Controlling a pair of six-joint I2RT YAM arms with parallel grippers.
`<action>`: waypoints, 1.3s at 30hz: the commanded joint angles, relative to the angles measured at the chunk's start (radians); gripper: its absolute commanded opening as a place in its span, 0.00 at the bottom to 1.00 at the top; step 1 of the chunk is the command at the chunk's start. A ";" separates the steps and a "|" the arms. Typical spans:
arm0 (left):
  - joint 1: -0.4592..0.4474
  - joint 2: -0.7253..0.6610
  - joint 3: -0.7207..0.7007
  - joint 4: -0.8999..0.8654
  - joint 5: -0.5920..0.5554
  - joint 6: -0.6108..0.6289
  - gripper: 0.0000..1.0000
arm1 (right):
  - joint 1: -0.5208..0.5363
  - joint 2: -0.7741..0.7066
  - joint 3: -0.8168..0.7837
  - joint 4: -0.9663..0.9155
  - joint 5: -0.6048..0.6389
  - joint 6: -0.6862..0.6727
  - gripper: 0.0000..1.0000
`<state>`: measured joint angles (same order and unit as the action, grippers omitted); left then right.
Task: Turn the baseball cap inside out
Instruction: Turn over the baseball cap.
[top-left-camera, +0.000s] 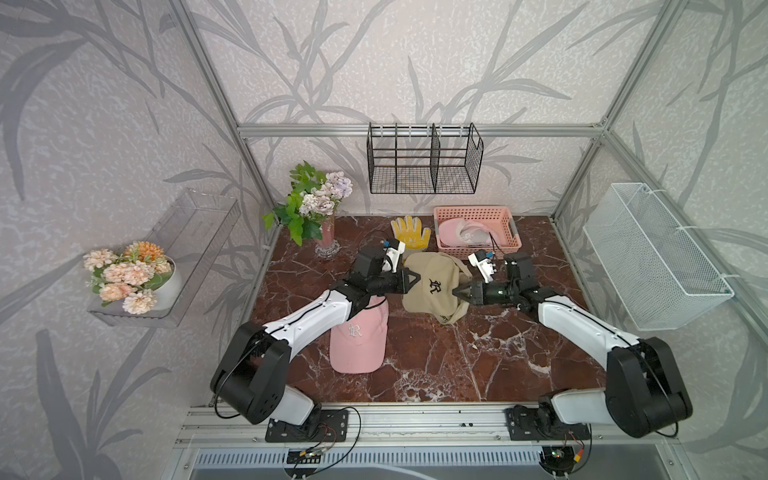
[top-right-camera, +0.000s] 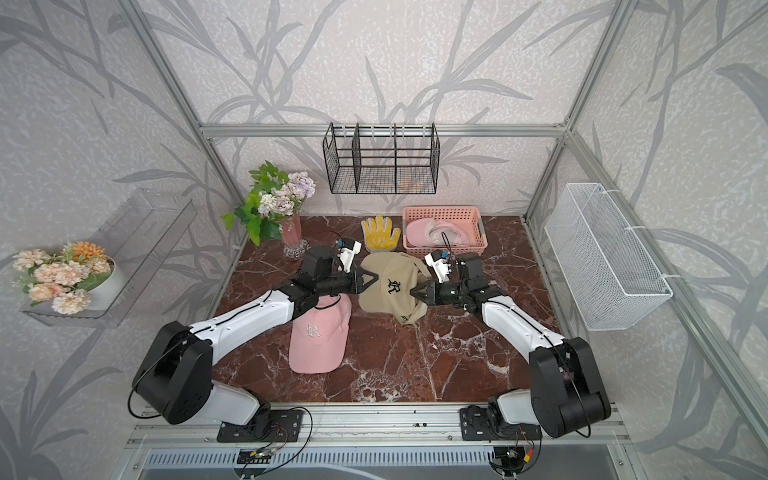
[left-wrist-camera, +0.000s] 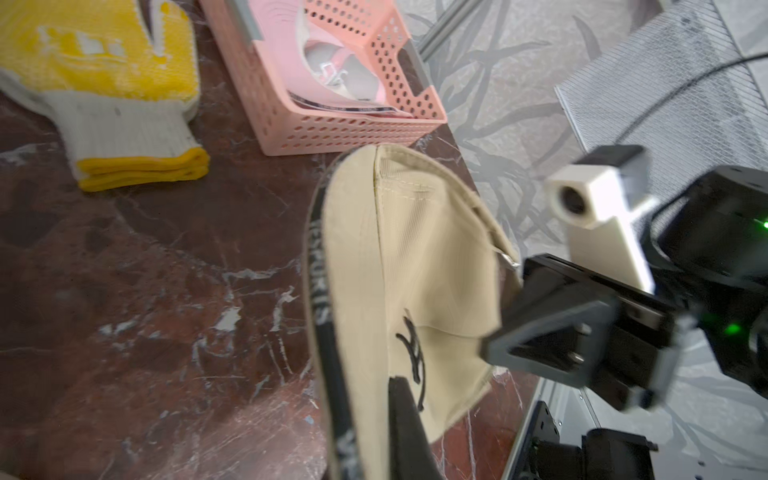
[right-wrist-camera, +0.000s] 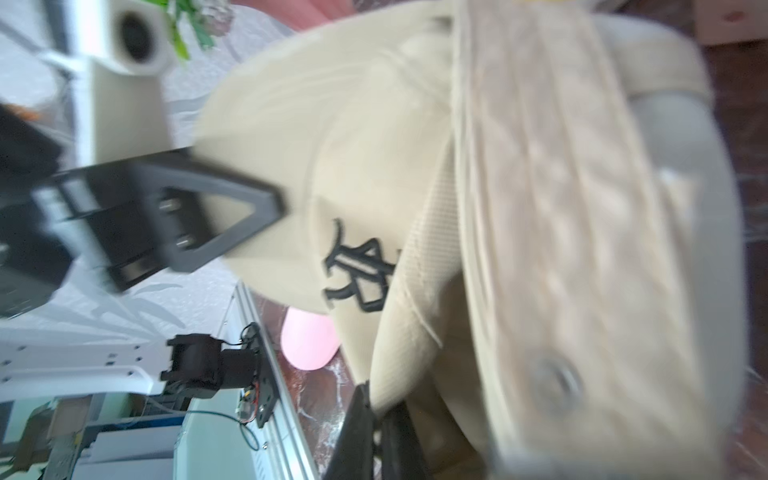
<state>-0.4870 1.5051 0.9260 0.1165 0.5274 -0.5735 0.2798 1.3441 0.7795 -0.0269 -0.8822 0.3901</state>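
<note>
The beige baseball cap (top-left-camera: 434, 286) (top-right-camera: 390, 286), with a black embroidered logo, hangs stretched between my two grippers above the marble table. My left gripper (top-left-camera: 415, 279) (top-right-camera: 374, 279) is shut on its left edge. In the left wrist view the black-taped inner band and the beige fabric (left-wrist-camera: 415, 270) run into my left gripper (left-wrist-camera: 374, 415). My right gripper (top-left-camera: 456, 292) (top-right-camera: 413, 292) is shut on the cap's right side. The right wrist view shows a fold of the cap (right-wrist-camera: 374, 124) pinched in my right gripper (right-wrist-camera: 374, 411), with the brim beside it.
A pink cap (top-left-camera: 359, 336) lies on the table under my left forearm. A pink basket (top-left-camera: 476, 214) holding another pink cap stands behind, with a yellow glove (top-left-camera: 410, 232) beside it. A flower vase (top-left-camera: 326, 241) stands at the back left. Wire racks hang on the walls.
</note>
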 joint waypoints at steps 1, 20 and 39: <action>0.035 0.036 -0.006 0.094 0.023 -0.042 0.00 | -0.005 -0.067 -0.034 0.061 -0.190 0.028 0.00; 0.030 -0.112 -0.145 0.333 0.106 -0.290 0.00 | -0.102 -0.287 -0.170 0.142 0.201 0.033 0.43; -0.143 -0.153 0.054 -0.044 -0.371 -0.842 0.00 | 0.476 -0.382 -0.357 0.483 0.908 -0.965 0.67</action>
<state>-0.6239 1.3754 0.9405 0.1337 0.2249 -1.3216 0.7246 0.9432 0.4385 0.3344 -0.1169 -0.4015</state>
